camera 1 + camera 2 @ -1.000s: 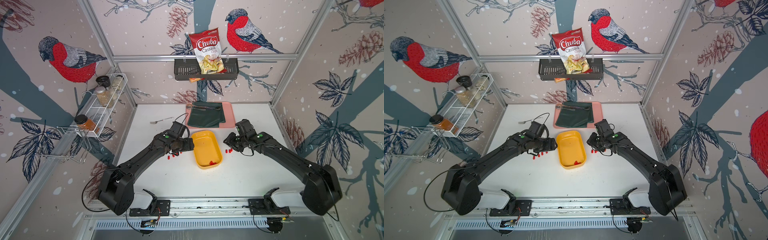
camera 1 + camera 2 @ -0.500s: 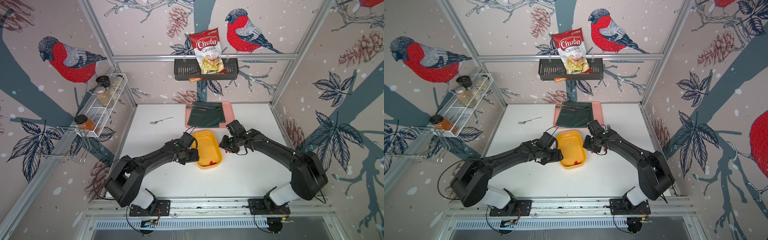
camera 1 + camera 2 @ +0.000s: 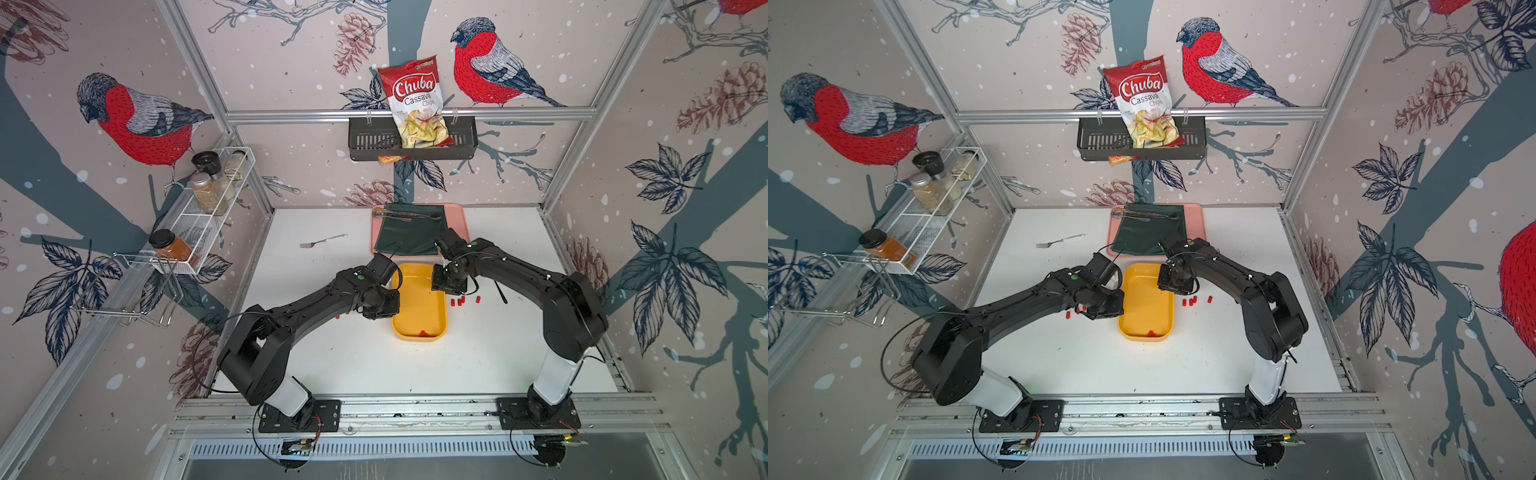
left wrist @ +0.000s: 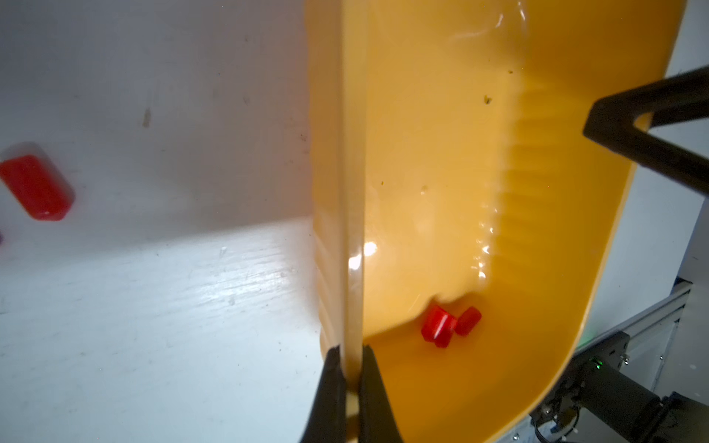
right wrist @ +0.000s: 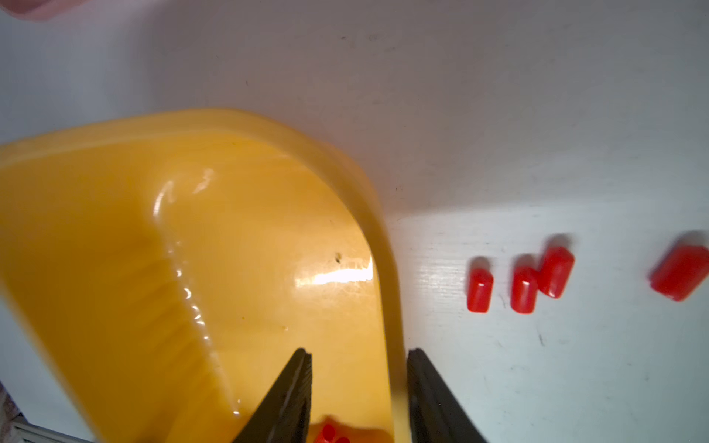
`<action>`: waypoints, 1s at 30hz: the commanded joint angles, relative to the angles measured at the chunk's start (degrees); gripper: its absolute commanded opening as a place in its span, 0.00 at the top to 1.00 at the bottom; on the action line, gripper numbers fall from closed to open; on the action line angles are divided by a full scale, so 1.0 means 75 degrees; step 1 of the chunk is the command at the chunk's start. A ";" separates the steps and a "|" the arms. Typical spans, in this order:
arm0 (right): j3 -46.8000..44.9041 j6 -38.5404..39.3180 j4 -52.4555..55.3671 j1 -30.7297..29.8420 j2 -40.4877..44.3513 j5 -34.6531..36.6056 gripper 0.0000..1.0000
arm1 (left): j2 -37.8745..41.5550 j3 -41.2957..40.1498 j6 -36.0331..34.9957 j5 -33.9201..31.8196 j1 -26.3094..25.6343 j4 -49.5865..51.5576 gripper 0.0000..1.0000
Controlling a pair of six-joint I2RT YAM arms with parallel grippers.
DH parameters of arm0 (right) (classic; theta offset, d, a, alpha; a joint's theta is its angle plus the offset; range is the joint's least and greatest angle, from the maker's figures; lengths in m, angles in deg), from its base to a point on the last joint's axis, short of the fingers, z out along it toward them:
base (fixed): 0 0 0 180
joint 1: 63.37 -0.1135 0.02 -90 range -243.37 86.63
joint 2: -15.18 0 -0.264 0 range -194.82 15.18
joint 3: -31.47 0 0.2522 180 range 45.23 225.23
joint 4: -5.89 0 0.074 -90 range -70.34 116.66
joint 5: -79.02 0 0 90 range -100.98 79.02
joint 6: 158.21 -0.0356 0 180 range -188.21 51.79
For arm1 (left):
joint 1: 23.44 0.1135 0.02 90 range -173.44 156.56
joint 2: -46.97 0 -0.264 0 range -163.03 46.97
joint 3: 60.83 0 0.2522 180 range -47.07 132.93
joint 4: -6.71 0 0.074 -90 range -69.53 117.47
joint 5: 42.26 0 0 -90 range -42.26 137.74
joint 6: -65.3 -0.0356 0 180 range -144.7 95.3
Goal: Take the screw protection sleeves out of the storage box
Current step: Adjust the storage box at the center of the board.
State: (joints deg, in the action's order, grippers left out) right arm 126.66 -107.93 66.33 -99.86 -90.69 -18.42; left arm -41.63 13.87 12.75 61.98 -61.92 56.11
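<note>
My left gripper (image 4: 347, 368) is pinched shut on the left long wall of the box (image 4: 351, 191), one finger inside the rim and one outside. My right gripper (image 5: 358, 356) straddles the right wall toward the far end. Its jaws are partly open with the wall in the gap, and neither finger visibly presses the wall, so I count it as holding nothing.

The box's long axis runs near to far on the table (image 3: 353, 361). About three sleeves (image 4: 441, 326) are left inside, in a tight cluster on the floor at the near end. That puts them nearward of both grippers. They are inside the box and just right of the left gripper, which is the closer arm; the right gripper sits well apart from them.

More sleeves are already out on the table: four (image 5: 525, 287) just right of the box and a few (image 3: 1067, 316) just left of it.

I judge the coming move hinges on that near-end cluster: tip toward it, or reach nearward along the floor.
</note>
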 commanded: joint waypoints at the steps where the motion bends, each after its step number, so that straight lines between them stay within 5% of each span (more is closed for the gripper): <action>1: 0.0654 0.0570 0.0746 -0.0021 -0.0400 0.0043 0.55 | -0.0051 0.0280 -0.0570 0.1090 0.0066 0.0927 1.00; 11: 0.1720 0.1446 0.1226 0.0261 -0.1822 -0.1489 0.62 | 0.0166 0.1342 -0.1166 0.3053 0.0742 0.2125 0.97; 17: 0.2766 0.2214 0.2232 0.0102 -0.2684 -0.2028 0.81 | 0.0142 0.1777 -0.1160 0.4106 0.1486 0.2167 0.95; 23: 0.2769 0.2450 0.2305 0.0033 -0.2926 -0.2633 0.92 | -0.0004 0.1984 -0.0935 0.4382 0.1627 0.1793 0.96; 30: 0.2556 0.2544 0.2320 -0.0029 -0.2982 -0.2632 0.92 | -0.0090 0.1893 -0.0830 0.4463 0.1627 0.1515 0.95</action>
State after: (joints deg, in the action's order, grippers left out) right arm 146.29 -89.46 81.41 -99.16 -112.61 -36.04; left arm -42.17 27.62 8.99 90.31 -49.68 77.53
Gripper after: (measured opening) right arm 0.107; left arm 0.094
